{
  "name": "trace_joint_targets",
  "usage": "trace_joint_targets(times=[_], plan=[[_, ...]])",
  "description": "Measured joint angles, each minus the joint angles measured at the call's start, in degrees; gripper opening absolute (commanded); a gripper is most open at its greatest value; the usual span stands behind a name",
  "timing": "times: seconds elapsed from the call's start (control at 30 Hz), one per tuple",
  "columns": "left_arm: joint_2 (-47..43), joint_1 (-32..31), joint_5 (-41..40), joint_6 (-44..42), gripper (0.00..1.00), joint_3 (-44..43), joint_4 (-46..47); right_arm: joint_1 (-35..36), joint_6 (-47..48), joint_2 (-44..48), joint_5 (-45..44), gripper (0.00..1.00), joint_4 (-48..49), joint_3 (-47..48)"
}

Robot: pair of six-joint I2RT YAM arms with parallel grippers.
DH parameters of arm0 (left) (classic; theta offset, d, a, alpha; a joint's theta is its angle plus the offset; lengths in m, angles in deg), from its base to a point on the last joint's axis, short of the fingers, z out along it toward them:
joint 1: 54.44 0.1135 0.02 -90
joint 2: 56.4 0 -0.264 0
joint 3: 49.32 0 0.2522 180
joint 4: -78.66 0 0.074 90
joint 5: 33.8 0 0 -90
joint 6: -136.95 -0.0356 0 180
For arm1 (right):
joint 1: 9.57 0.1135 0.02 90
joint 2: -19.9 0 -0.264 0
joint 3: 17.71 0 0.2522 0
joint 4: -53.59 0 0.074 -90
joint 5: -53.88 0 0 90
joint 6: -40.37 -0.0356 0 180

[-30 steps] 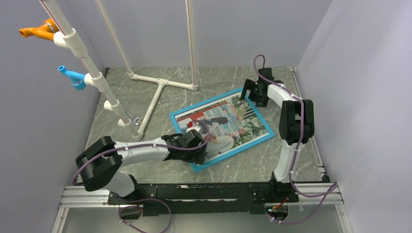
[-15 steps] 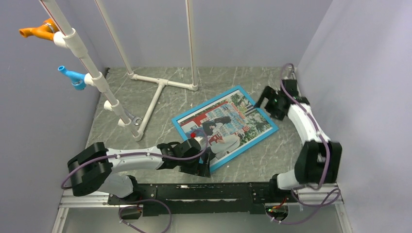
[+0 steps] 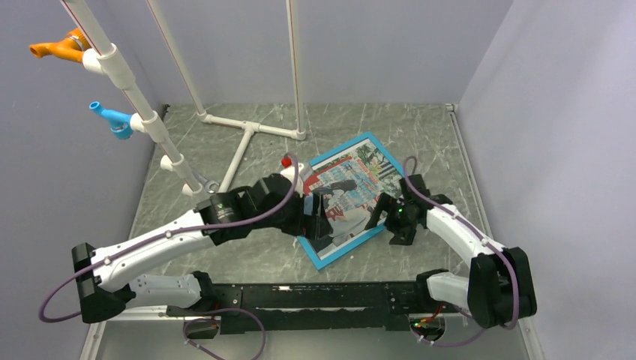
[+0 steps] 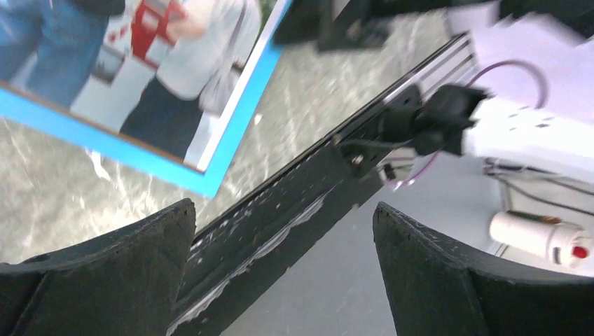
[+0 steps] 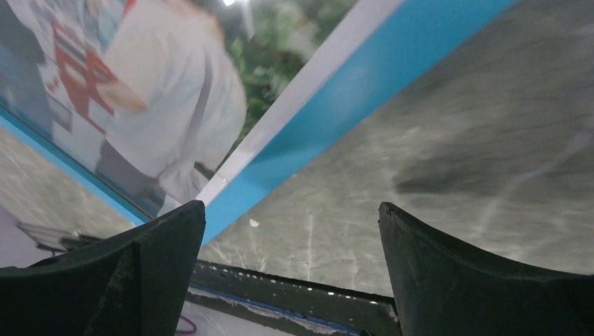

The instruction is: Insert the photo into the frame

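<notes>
**Both grippers gaping at the near end of the frame**

From above, shows the frame point(image 3: 324, 259) flat on the grey marbled table point(image 3: 247, 259), blue face up and turned at a slant, one corner toward the arm bases. Holds the photo point(image 3: 352, 184) inside the blue border. Cannot tell whether the print sits under the pane or merely on top of it.

Hides the near-left part of the print under the left gripper point(image 3: 316, 223), whose dark fingers blur into the dark figures of the picture. Places the right gripper point(image 3: 381, 214) at the frame's near-right edge, contact there too small to judge.

Left wrist view: finds the left gripper point(image 4: 284, 208) with jaws spread wide and nothing between the fingers point(image 4: 105, 280). Looks past them at the frame's near corner point(image 4: 210, 183), a cropped strip of the photo point(image 4: 161, 70), the black base rail point(image 4: 280, 210) and bare table point(image 4: 301, 119). Blurs everything at upper right, including a white cylinder point(image 4: 539, 234) of unclear kind.

Right wrist view: finds the right gripper point(image 5: 291, 206) equally wide, fingers point(image 5: 476, 280) clasping nothing. Cuts the frame point(image 5: 364, 91) down to two blue edges, with a white margin and a soft, out-of-focus patch of the photo point(image 5: 161, 105) beside them. Leaves both far corners out of both wrist views.
</notes>
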State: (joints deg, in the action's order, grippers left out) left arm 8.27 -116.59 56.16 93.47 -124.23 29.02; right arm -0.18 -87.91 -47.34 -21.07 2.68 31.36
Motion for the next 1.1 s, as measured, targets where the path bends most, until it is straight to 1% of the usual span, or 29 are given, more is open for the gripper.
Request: trace_joint_targets(times=[0.07, 0.13, 0.2, 0.27, 0.33, 0.4, 0.47, 0.57, 0.6, 0.63, 0.67, 0.7, 0.8, 0.93, 1.1], plan=[[-0.09, 0.48, -0.76, -0.81, 0.99, -4.68, -0.85, 5.42, -2.27, -1.44, -0.48, 0.88, 1.31, -0.9], [-0.09, 0.85, -1.36, -1.38, 0.99, -7.89, -1.51, 8.17, -3.98, -3.3, -1.07, 0.82, 2.89, -1.46], [-0.09, 0.96, -1.38, -1.79, 0.99, -9.14, -1.92, 8.96, -5.51, -5.16, -1.77, 0.78, 3.67, -1.55], [-0.09, 0.96, -1.42, -1.84, 0.99, -9.27, -2.64, 9.2, -6.82, -5.88, -2.62, 0.71, 3.98, -1.25], [-0.09, 0.96, -1.79, -1.31, 0.99, -8.79, -3.34, 9.29, -7.34, -6.8, -3.45, 0.67, 4.13, -0.74], [-0.72, 0.96, -1.99, -0.57, 0.99, -6.95, -2.97, 9.53, -7.61, -8.66, -4.9, 0.57, 4.11, 0.57], [-1.92, 0.98, -2.19, 0.17, 0.99, -3.89, -2.64, 9.81, -7.17, -11.1, -6.43, 0.37, 4.48, 2.4], [-2.95, 0.98, -2.69, 1.2, 0.99, -1.29, -3.26, 9.88, -7.34, -13.38, -8.17, 0.17, 4.28, 3.98], [-3.02, 1.01, -2.93, 1.29, 0.99, -1.11, -3.5, 9.66, -7.78, -13.4, -8.35, 0.14, 4.26, 4.11], [-3.02, 1.01, -3.26, 1.38, 0.99, -1.09, -3.98, 9.51, -8.61, -13.31, -9.14, 0.06, 4.28, 4.37], [-3.02, 1.01, -3.56, 1.4, 0.99, -1.09, -4.28, 9.38, -8.81, -13.31, -10.29, 0.02, 4.59, 4.74], [-3.02, 1.01, -3.82, 1.4, 0.99, -1.07, -4.42, 9.33, -8.31, -13.31, -11.13, 0.0, 4.76, 5.09], [-2.6, 1.03, -4.09, 1.4, 0.99, -1.09, -4.61, 9.53, -4.63, -13.4, -15.21, 0.0, 4.98, 6.29], [0.24, 1.09, -3.96, 1.25, 0.99, -1.14, -4.7, 9.81, 0.35, -14.14, -19.67, 0.0, 2.51, 8.35], [5.14, 3.34, -2.34, 0.72, 0.99, -0.46, -4.02, 6.47, 5.03, -17.44, -22.75, 0.03, 1.16, 12.66]])
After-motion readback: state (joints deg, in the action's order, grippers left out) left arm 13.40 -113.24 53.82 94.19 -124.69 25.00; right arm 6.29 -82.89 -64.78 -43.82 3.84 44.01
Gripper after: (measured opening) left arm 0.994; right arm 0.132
